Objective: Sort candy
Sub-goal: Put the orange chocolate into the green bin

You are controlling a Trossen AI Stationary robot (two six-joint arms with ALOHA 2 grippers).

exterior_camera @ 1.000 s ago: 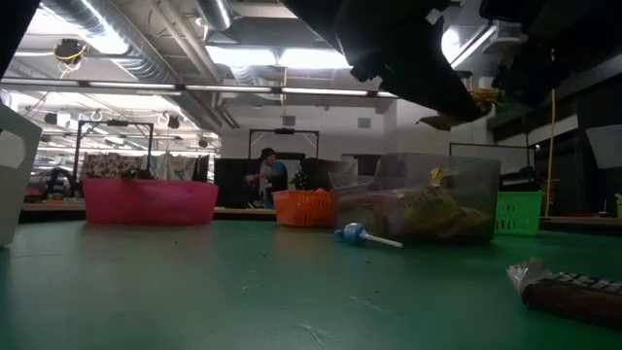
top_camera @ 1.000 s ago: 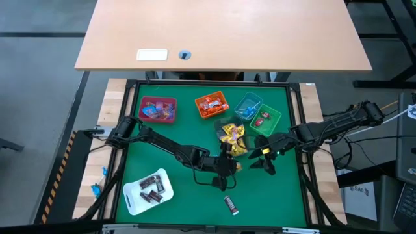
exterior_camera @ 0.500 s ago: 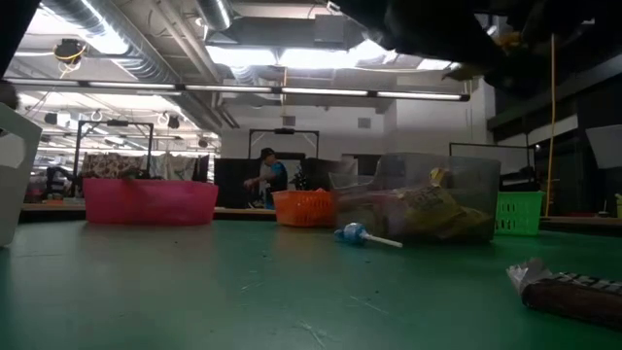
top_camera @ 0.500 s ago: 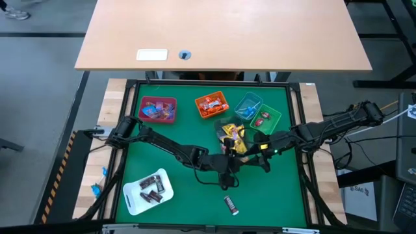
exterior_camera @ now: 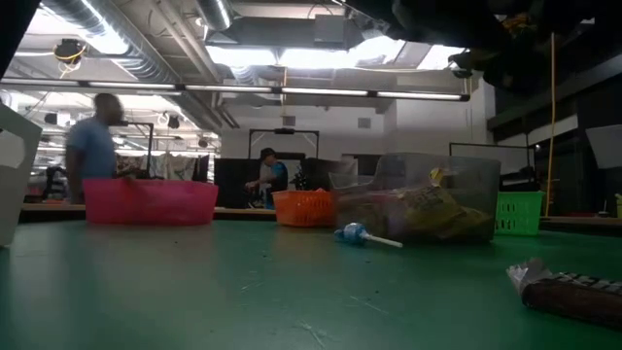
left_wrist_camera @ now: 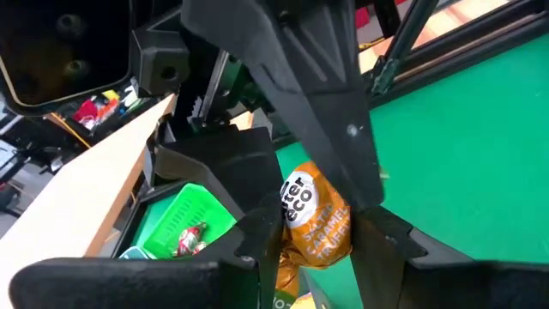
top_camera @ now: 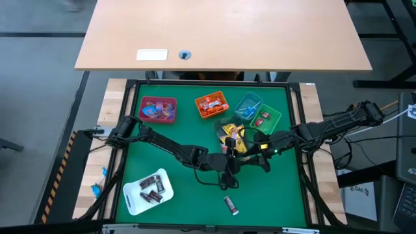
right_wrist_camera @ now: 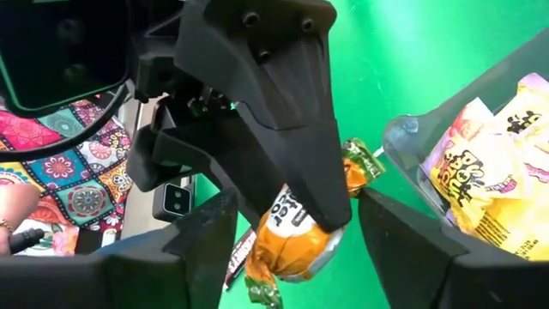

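An orange wrapped candy (left_wrist_camera: 316, 225) (right_wrist_camera: 296, 239) hangs in the air above the green mat, near the middle right. My left gripper (top_camera: 231, 156) (left_wrist_camera: 319, 221) reaches in from the table's left and is shut on it. My right gripper (top_camera: 252, 151) (right_wrist_camera: 300, 210) comes from the right and is open. Its fingers stand on either side of the same candy with gaps showing. A clear bin (top_camera: 232, 134) just behind them holds yellow packets. My left gripper pinches the orange packet's body (left_wrist_camera: 290, 233) between its two fingers. It comes nearly level from the table's left side. The packet is lifted clear of the mat, and one twisted wrapper end (right_wrist_camera: 260, 290) sticks out below the hold.
Pink (top_camera: 158, 109), orange (top_camera: 212, 104), blue (top_camera: 247, 105) and green (top_camera: 266, 119) bins stand along the far side. A white tray (top_camera: 133, 198) with dark candies sits near left. A dark bar (top_camera: 231, 205) and a blue lollipop (exterior_camera: 354, 233) lie on the mat. People move in the room beyond.
My left gripper has risen a little and tipped upward, still shut on the orange candy. My right gripper has turned toward it, so the candy now sits between the right fingers.
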